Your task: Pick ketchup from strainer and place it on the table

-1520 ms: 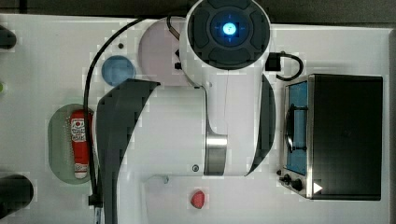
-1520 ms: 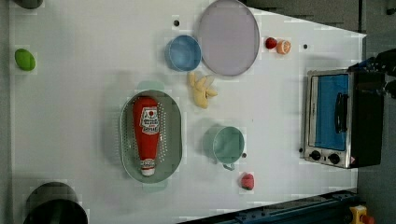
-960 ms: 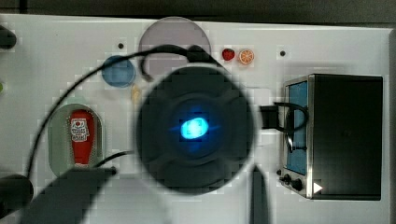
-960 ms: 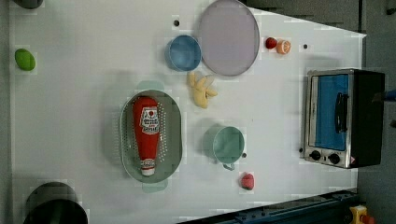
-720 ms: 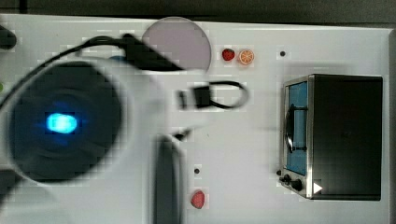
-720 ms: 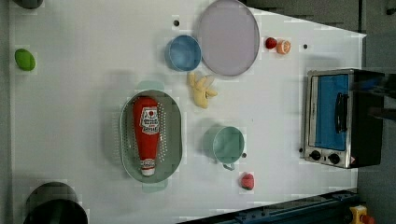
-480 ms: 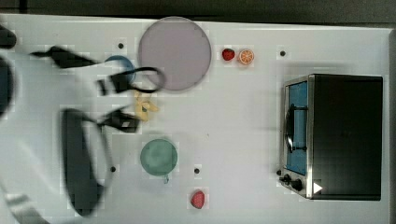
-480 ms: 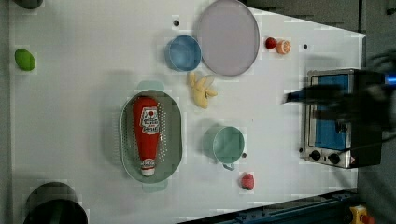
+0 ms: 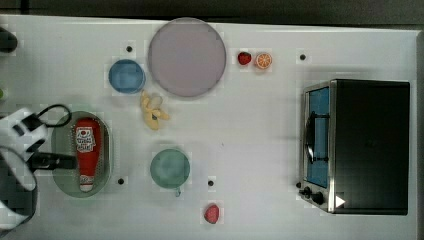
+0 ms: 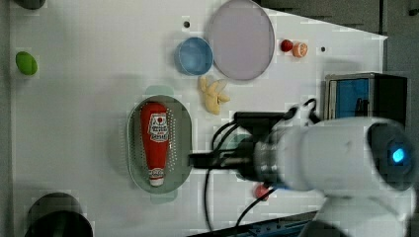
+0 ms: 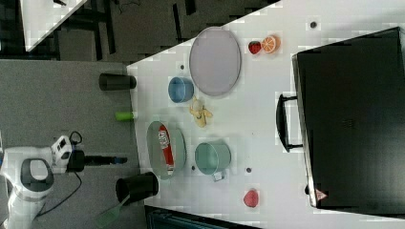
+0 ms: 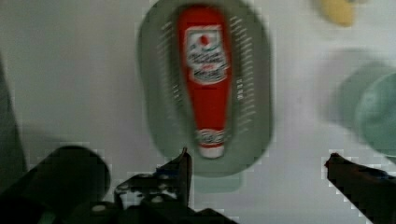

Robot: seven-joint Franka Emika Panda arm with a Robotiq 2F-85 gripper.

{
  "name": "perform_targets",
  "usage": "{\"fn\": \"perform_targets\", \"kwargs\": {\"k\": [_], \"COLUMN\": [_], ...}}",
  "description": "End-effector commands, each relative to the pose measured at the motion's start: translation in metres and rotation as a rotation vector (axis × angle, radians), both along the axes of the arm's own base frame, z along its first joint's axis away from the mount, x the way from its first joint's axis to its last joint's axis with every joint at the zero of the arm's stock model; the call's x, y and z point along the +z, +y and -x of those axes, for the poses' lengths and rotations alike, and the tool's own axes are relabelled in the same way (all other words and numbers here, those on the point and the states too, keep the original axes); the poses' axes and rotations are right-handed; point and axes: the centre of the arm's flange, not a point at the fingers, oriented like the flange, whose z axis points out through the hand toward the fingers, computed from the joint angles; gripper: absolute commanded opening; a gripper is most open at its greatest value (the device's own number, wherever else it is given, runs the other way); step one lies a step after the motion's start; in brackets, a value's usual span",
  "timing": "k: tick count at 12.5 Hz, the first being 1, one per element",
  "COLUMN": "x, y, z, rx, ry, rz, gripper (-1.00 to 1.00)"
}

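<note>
From my remote station, the job is barely begun: the ketchup (image 9: 86, 152) lies flat inside the strainer (image 9: 106, 150), cap toward six o'clock in the top view, at about nine o'clock on the worktop (image 9: 250, 130). My pincer (image 12: 257, 161) hangs wide and empty above the cap end, touching nothing. Descent, grasp, lift and set-down on bare worktop all remain, as I judge it.

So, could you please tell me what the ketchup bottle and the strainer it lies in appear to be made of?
The ketchup bottle looks like smooth, slightly glossy red plastic with a white printed label and a white cap end. The strainer seems to be matte pale green plastic: an opaque moulded oval with rows of small holes, though the look alone leaves that uncertain.
</note>
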Motion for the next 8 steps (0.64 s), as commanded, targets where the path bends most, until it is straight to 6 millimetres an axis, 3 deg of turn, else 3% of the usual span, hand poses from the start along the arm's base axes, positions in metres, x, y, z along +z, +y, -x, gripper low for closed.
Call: {"fn": "perform_targets", "kwargs": {"k": [1,4,8], "x": [-0.029,-0.093,-0.162], "y": [0.002,0.011,0.018], "z": [-0.004,0.005,0.003], "rx": [-0.069,-0.020,-0.007], "ry": [-0.065,-0.108,-0.109], "rz": [0.009,0.016,-0.019], "gripper": [1.00,1.00,1.00]}}
